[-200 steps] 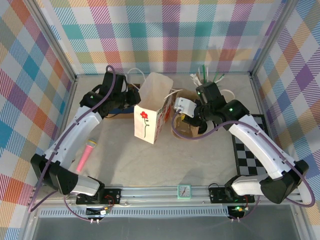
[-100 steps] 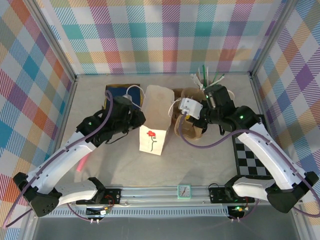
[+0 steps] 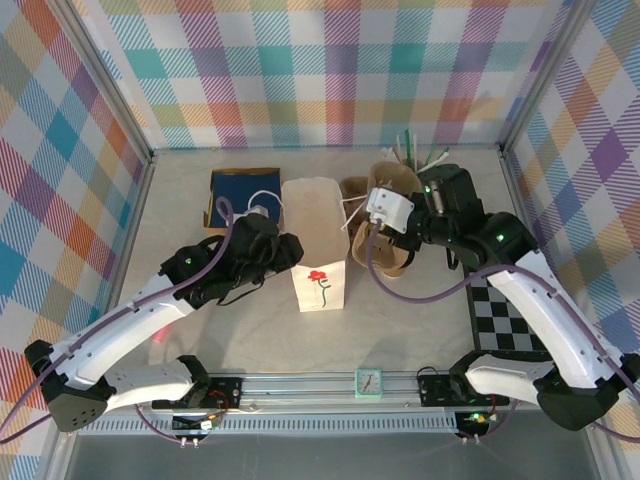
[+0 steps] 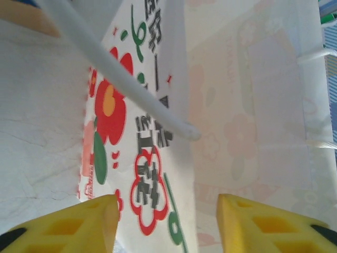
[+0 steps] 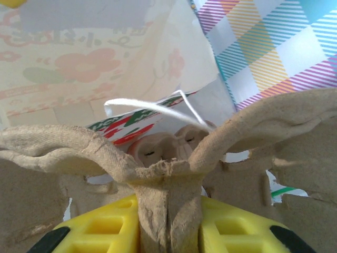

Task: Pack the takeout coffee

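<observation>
Takeout coffee: can't tell where it sits. Right gripper (image 5: 168, 224) is clamped on the rough, fibrous centre ridge of the moulded cardboard cup tray (image 5: 253, 126), one yellow finger on each side. Left gripper (image 4: 167, 221) is spread wide, with the white flowered paper bag (image 4: 237, 105) close ahead, red blooms and a white cord handle up close. From above, the bag stands upright with its mouth open, contents unclear. The tray is just to its right and a dark blue box (image 3: 240, 188) is behind.

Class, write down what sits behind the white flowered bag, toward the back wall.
Behind-left of the bag lies a blue box; behind-right, the brown cardboard cup tray. The tabletop directly behind is bare.
</observation>
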Robot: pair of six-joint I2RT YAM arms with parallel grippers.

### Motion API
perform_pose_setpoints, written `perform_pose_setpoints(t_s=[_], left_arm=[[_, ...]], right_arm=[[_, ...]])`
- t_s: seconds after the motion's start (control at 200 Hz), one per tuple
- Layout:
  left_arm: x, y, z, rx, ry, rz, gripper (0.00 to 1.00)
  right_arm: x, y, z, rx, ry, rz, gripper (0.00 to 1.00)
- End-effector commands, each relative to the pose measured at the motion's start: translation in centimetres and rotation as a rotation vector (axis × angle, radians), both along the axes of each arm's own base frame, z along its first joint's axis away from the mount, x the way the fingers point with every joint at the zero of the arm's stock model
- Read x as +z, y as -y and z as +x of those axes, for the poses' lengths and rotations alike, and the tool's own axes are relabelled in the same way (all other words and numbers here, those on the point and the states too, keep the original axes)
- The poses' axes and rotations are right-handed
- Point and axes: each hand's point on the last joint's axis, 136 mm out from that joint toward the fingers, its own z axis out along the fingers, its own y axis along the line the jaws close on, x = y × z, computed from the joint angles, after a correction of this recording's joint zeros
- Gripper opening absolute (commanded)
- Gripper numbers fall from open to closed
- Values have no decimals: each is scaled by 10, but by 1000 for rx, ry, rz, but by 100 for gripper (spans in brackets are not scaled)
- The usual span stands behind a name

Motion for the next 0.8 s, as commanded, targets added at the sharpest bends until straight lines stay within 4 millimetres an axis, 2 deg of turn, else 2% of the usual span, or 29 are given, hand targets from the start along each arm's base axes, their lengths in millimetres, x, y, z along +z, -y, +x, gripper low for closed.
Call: perform_pose_setpoints(t_s=[0.0, 0.135, 0.305, 0.445, 0.58, 0.655, 0.795], left_arm=[[25, -13, -4, -7, 75, 28, 56], [42, -22, -3, -17, 133, 68, 60], [69, -34, 0, -28, 215, 100, 65], [82, -43, 9, -22, 235, 88, 68], [87, -46, 17, -16, 246, 62, 68], [88, -47, 22, -12, 247, 54, 68], [84, -48, 26, -8, 241, 32, 68]], right_arm=[[10, 12, -2, -24, 46, -42, 27], [18, 21, -2, -53, 73, -64, 27], [56, 14, -23, 23, 101, 52, 28], [91, -9, -48, 170, 90, 215, 29], [114, -36, -64, 325, 40, 336, 30], [120, -48, -63, 371, 14, 362, 30], [122, -68, -48, 410, -19, 366, 30]])
